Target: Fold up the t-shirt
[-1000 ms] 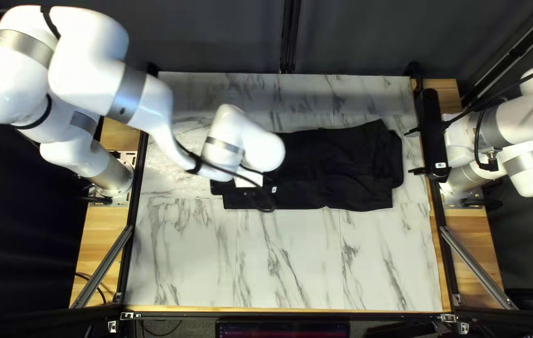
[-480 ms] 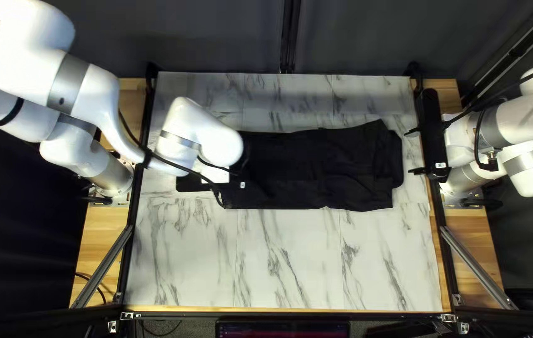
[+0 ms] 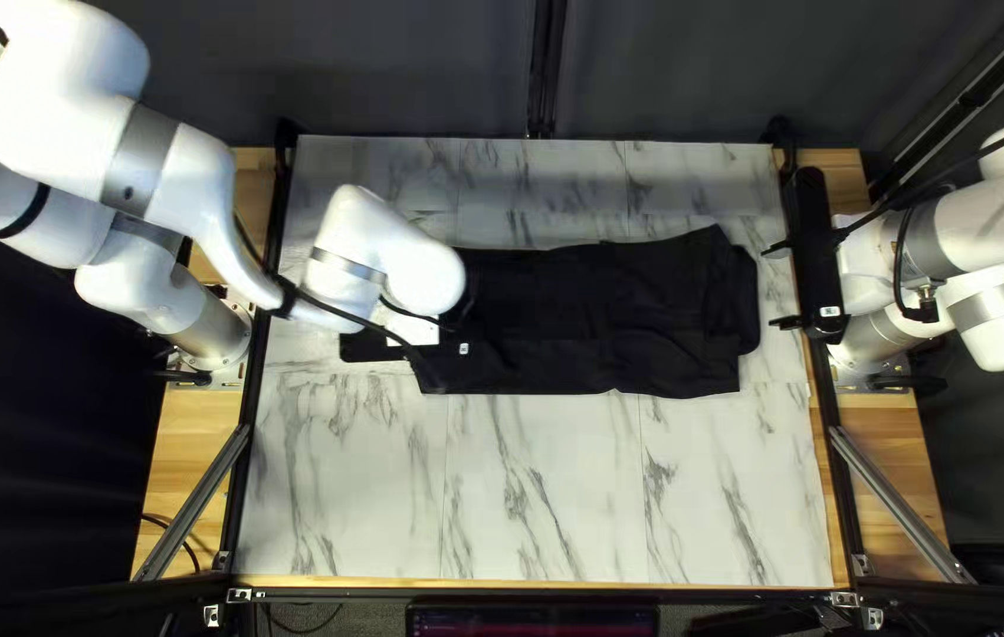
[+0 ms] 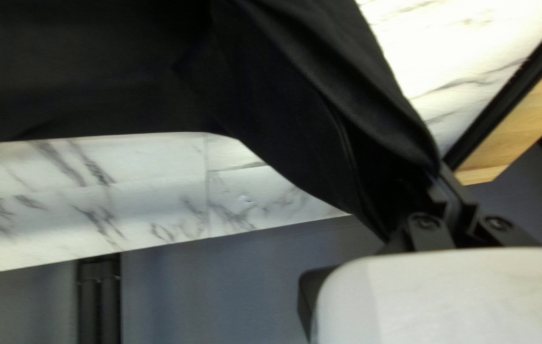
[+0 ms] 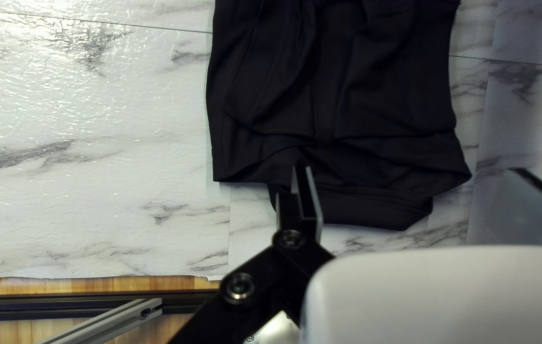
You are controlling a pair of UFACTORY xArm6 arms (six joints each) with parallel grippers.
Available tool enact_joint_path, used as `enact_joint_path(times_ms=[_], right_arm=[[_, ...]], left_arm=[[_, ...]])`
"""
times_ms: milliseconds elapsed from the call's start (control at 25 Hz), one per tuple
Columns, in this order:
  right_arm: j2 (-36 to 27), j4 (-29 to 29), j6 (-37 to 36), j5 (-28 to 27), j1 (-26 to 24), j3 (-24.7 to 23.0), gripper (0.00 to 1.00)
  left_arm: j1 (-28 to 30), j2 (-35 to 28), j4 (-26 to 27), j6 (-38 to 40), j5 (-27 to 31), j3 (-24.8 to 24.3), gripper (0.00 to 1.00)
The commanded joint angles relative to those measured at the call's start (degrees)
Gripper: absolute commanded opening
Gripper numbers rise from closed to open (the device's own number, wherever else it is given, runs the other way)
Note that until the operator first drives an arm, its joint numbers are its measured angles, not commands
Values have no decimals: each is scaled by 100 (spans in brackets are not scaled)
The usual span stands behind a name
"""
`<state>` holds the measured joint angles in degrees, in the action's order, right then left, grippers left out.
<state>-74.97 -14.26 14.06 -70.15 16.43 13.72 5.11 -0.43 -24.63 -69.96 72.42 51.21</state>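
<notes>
The black t-shirt [image 3: 608,319] lies as a long bundle across the table's far half, its body wrinkled near the right end. Over its left end is my left gripper [image 3: 363,346], partly covered by its own arm. In the left wrist view a stretch of the t-shirt [image 4: 296,95] rises, gathered, into my left gripper [image 4: 446,185], which is shut on it. At the table's right edge, my right gripper [image 3: 771,286] is open, a little apart from the cloth. Its own view has the t-shirt [image 5: 360,114] ahead of the right gripper [image 5: 411,170], whose fingers are spread wide.
Around the cloth the marbled table [image 3: 537,496] shows, mostly on the near side. Dark metal rails [image 3: 245,437] run along its side edges, with wooden strips [image 3: 189,460] outside them. A dark curtain [image 3: 408,71] hangs behind the far edge.
Over the last second my left arm has moved left, uncovering more of the t-shirt, then come back slightly right in the latest half second. My right arm is where it was.
</notes>
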Motion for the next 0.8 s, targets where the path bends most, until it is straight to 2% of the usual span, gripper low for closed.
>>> enact_joint_path(times_ms=[40, 280, 680, 800], right_arm=[[0, 0, 0, 0, 0, 0, 100], [0, 0, 0, 0, 0, 0, 100], [0, 0, 0, 0, 0, 0, 100], [0, 0, 0, 0, 0, 0, 100]], left_arm=[[-148, 470, -78, -237, -177, 438, 0], [-414, 971, -296, -231, -645, 703, 0], [-589, 1368, -502, -194, -1087, 983, 2], [-612, 1440, -490, -262, -1161, 1005, 10]])
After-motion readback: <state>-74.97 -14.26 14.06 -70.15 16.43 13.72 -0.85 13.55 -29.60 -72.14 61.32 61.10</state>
